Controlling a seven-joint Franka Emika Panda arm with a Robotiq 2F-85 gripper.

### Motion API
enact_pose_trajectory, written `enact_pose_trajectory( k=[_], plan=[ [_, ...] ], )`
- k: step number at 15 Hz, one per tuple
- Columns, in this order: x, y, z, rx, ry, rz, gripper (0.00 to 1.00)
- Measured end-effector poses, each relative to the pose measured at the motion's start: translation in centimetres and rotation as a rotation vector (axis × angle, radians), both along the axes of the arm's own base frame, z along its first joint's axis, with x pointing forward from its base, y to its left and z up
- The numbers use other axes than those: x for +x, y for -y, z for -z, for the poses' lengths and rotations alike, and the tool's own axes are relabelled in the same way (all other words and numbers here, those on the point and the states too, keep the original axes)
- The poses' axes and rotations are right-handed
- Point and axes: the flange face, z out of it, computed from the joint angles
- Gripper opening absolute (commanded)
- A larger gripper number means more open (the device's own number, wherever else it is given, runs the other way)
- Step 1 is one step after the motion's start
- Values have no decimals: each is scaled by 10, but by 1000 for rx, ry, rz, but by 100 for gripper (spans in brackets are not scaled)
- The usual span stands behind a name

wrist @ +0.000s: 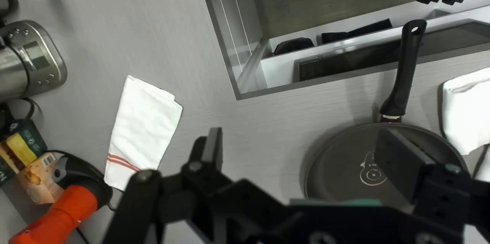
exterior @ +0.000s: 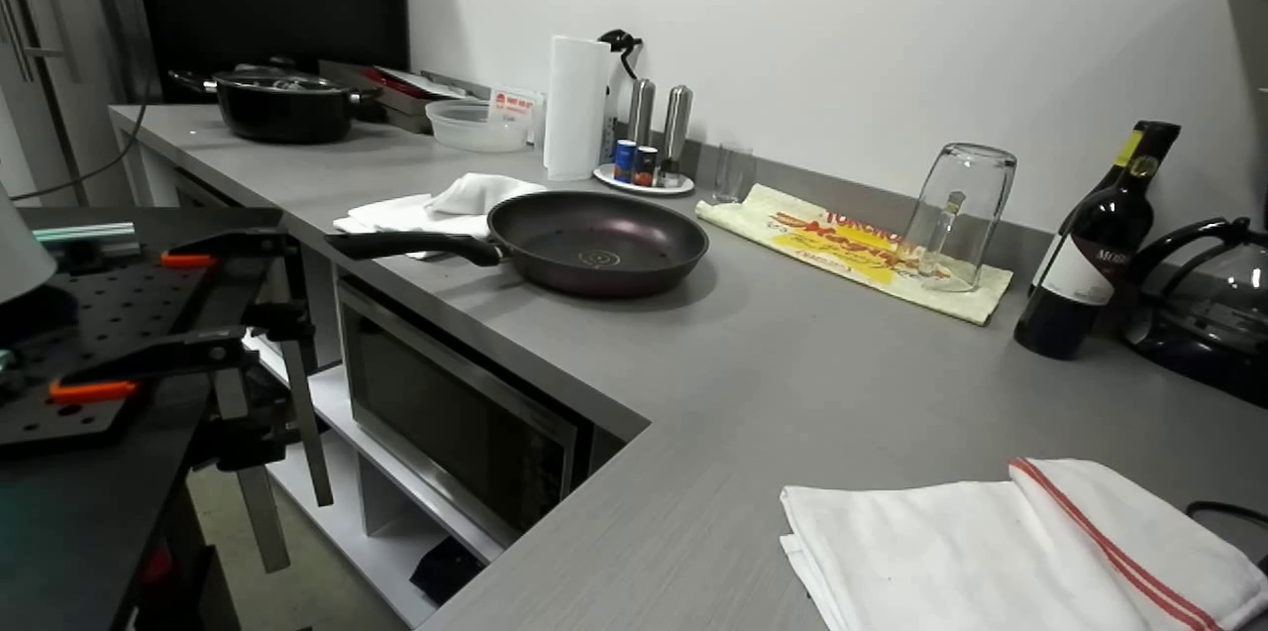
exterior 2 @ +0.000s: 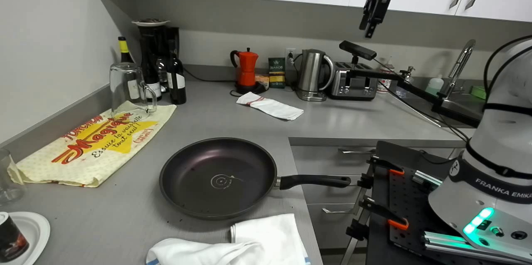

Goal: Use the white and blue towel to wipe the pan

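The dark frying pan (exterior 2: pixel 195 190) sits on the grey counter, with its black handle pointing over the counter edge. It shows in both exterior views (exterior: pixel 594 264) and in the wrist view (wrist: pixel 340 171). The white towel with blue marks (exterior 2: pixel 270 240) lies crumpled on the counter beside the pan; it also shows in an exterior view (exterior: pixel 396 213) and at the right edge of the wrist view (wrist: pixel 467 113). My gripper (exterior 2: pixel 369 28) is high above the counter, apart from the pan and towel. In the wrist view my gripper (wrist: pixel 300 136) is wide open with nothing between its fingers.
A white towel with red stripes (wrist: pixel 143 125) lies farther along the counter. A glass mug (exterior 2: pixel 129 86) stands on a yellow cloth (exterior 2: pixel 99 144). Wine bottles (exterior 2: pixel 177 80), a red moka pot (exterior 2: pixel 247 65), kettle (exterior 2: pixel 311 75) and toaster (exterior 2: pixel 353 82) line the back.
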Motion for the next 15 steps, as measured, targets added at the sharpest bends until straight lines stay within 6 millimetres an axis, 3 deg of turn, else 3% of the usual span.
enact_pose_trajectory(
  k=[3,5,9,12,15],
  plan=[
    [34,-11,44,13,-18,-27,100],
    [58,-31,76,13,-35,-52,100],
    [100,-100,138,28,-82,-117,100],
    [119,-151,175,34,-143,-173,100],
    [135,-188,208,50,-205,-197,100]
  ],
)
